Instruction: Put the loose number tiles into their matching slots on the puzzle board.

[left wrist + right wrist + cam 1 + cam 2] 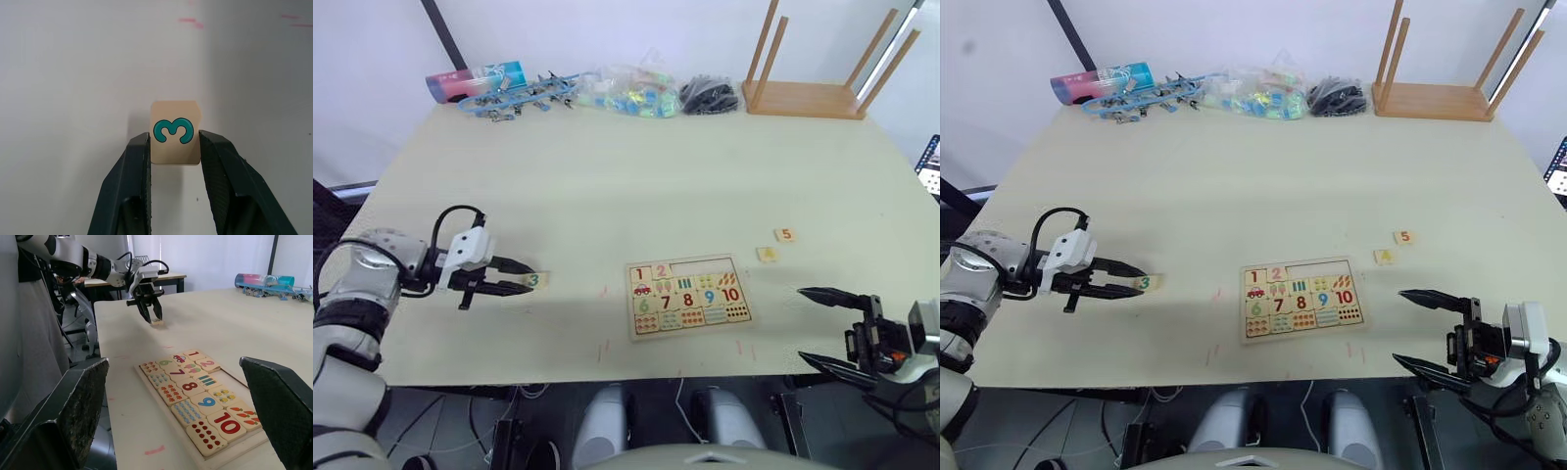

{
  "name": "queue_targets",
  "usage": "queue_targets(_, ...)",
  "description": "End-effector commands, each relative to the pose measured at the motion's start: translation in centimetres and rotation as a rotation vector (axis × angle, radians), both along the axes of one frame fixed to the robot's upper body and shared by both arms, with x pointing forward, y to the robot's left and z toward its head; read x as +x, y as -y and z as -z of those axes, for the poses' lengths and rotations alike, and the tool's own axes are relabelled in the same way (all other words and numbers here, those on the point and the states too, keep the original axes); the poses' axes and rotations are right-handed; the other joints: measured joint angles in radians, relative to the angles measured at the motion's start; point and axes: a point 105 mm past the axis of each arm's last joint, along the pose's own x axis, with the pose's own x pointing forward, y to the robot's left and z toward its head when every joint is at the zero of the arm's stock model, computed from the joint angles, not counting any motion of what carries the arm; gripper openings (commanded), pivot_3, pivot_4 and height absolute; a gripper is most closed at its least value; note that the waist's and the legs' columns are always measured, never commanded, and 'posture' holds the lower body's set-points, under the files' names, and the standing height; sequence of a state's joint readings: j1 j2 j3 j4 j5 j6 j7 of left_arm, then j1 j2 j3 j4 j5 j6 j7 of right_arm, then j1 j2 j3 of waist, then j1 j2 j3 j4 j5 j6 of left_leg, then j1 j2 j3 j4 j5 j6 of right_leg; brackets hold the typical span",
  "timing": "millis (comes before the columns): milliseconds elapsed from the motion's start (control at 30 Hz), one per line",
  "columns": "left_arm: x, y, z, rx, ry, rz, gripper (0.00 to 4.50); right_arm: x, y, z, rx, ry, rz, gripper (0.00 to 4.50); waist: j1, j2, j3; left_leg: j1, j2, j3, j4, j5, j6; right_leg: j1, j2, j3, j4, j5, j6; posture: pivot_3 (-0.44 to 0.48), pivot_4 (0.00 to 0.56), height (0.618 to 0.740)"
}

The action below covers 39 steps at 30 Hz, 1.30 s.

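Observation:
The puzzle board (630, 299) lies near the table's front edge, a little right of centre. Tiles 1 and 2 sit in its top row, and the slots (707, 266) beside them are empty. My left gripper (174, 139) is at the front left, shut on the tile 3 (175, 132), which is held just off the table; one finger presses each side. Loose tiles 4 (767, 254) and 5 (786, 234) lie on the table right of the board. My right gripper (822, 328) hangs open at the front right edge, right of the board, with nothing between its fingers.
Along the far edge lie a pink and blue tube (470, 80), blue clips (521, 95), a bag of coloured pieces (631, 93), a black bundle (710, 96) and an upturned wooden stool (803, 96). Small red marks (603, 348) dot the table near the board.

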<state>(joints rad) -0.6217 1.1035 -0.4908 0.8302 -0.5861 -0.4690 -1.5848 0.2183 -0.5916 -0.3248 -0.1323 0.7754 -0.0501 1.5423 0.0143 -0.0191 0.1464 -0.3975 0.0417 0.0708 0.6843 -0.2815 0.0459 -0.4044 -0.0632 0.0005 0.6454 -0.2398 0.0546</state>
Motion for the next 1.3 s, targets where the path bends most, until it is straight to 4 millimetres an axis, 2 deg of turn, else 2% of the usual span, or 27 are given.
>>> queue_targets(33, -0.1, 0.4, -2.1, -0.024, 0.029, 0.025, 0.95, 0.1, 0.3, -0.4, -0.010, 0.034, 0.010, 4.50, 0.000, 0.000, 0.000, 0.000, 0.000, 0.000, 0.000, 0.000, 0.000, 0.000, 0.000, 0.000, 0.000, 0.000, 0.000, 0.000, 0.150, 0.737)
queue_targets(133, -0.1, 1.9, -2.9, -0.039, 0.038, 0.058, 0.95, 0.3, 0.4, -0.3, -0.013, 0.035, 0.018, 4.50, 0.001, 0.000, 0.000, 0.000, 0.000, 0.000, 0.000, 0.000, 0.000, 0.000, 0.000, 0.000, 0.000, 0.000, 0.000, 0.000, 0.150, 0.737)
queue_targets(267, -0.4, 5.1, -4.0, -0.071, 0.049, 0.061, 0.95, 0.7, 0.7, -0.5, -0.025, 0.039, 0.043, 4.50, 0.000, 0.000, 0.000, 0.000, 0.000, 0.000, 0.000, 0.000, 0.000, 0.000, 0.000, 0.000, 0.000, 0.000, 0.000, 0.000, 0.150, 0.737)
queue_targets(400, -0.7, 7.1, -4.7, -0.077, 0.047, 0.046, 0.95, 1.0, 0.9, -0.6, -0.030, 0.045, 0.058, 4.50, 0.000, 0.000, 0.000, 0.000, 0.000, 0.000, 0.000, 0.000, 0.000, 0.000, 0.000, 0.000, 0.000, 0.000, 0.000, 0.000, 0.150, 0.737)
queue_targets(500, -0.7, 9.5, -5.7, -0.095, 0.055, 0.053, 0.95, 1.4, 1.0, -0.7, -0.034, 0.060, 0.079, 4.50, 0.001, 0.001, 0.000, 0.000, 0.000, 0.000, 0.000, 0.000, 0.000, 0.000, 0.001, 0.000, 0.000, 0.000, 0.000, 0.000, 0.150, 0.737)
queue_targets(600, -1.1, 12.1, -5.7, -0.060, 0.035, 0.077, 0.95, 1.6, 1.0, -0.8, -0.033, 0.074, 0.091, 4.50, 0.003, 0.000, 0.001, 0.000, -0.001, 0.000, 0.000, 0.000, 0.000, 0.001, 0.001, 0.000, 0.000, 0.000, 0.000, 0.000, 0.150, 0.737)
queue_targets(700, -1.3, 13.7, -5.6, -0.036, 0.035, 0.099, 0.95, 1.7, 0.9, -0.8, -0.031, 0.087, 0.102, 4.50, 0.001, 0.001, 0.001, 0.000, -0.002, 0.001, 0.001, 0.000, 0.000, 0.001, 0.001, 0.000, 0.000, 0.000, 0.000, 0.000, 0.150, 0.737)
queue_targets(1000, -0.9, 17.6, -5.5, -0.012, 0.025, 0.123, 0.95, 2.1, 0.7, -1.1, -0.024, 0.104, 0.123, 4.50, 0.001, 0.001, 0.001, 0.000, -0.001, 0.000, 0.001, 0.001, -0.001, 0.001, 0.003, 0.002, 0.000, 0.000, 0.000, 0.000, 0.150, 0.737)
queue_targets(1200, -0.7, 20.4, -4.6, 0.044, 0.033, 0.093, 0.95, 2.0, 0.8, -1.2, -0.026, 0.106, 0.136, 4.50, 0.003, 0.001, 0.001, 0.000, -0.002, 0.000, 0.001, 0.001, -0.001, 0.001, 0.004, 0.003, 0.000, 0.000, 0.000, 0.000, 0.150, 0.737)
queue_targets(1300, -0.4, 21.5, -4.6, 0.049, -0.007, 0.057, 0.95, 1.9, 0.8, -1.2, -0.026, 0.105, 0.138, 4.50, 0.002, 0.001, 0.001, 0.000, -0.002, 0.000, 0.001, 0.001, 0.000, 0.002, 0.011, 0.014, 0.000, 0.000, 0.000, 0.000, 0.150, 0.737)
